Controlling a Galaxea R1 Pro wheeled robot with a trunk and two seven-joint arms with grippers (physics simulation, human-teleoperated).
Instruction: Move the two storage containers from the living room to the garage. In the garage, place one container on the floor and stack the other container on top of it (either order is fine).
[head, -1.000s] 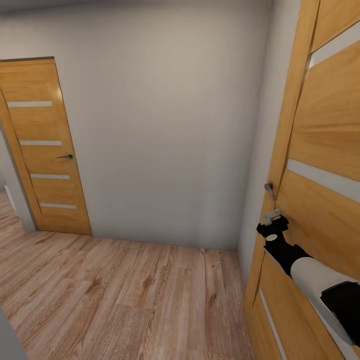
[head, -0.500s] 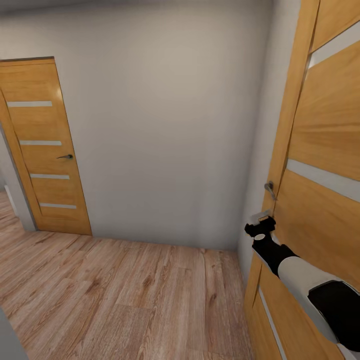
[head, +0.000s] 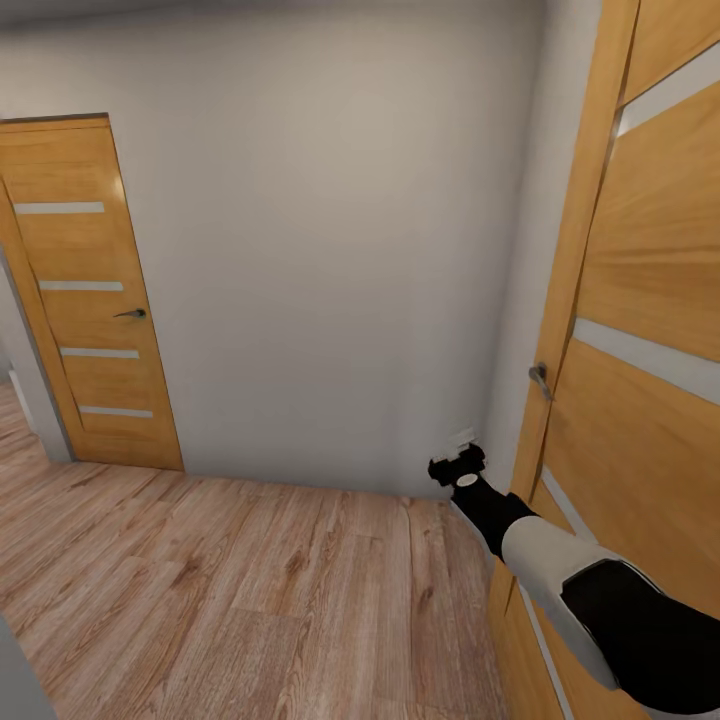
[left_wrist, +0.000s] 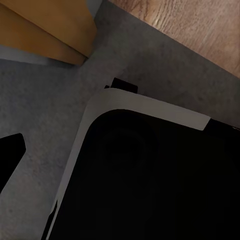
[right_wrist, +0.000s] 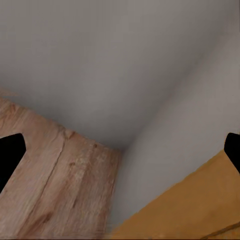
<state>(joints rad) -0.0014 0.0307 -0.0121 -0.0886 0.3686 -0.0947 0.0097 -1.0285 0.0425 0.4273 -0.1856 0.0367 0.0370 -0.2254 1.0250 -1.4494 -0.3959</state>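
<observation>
Trouble is brewing at the near door (head: 650, 300), whose lever handle (head: 540, 380) sits above and just to the right of the right gripper (head: 458, 462). In the right wrist view the two fingertips (right_wrist: 10, 155) are seen at opposite edges of the frame, so the right gripper is spread wide with nothing held. The left gripper is turned toward the robot's own dark body (left_wrist: 150, 180); how far it is spread cannot be told. Neither of the storage containers is to be seen, and light wood plank floor (head: 250, 590) lies underfoot, so the garage is judged not yet reached. Risk one: the handle could be missed if the reach is made from this low, offset pose. Risk two: the forearm (head: 560, 570), held close against the door panel, could be scraped or jammed if the base is driven forward. A far door (head: 85, 300) stands shut well to the left.
</observation>
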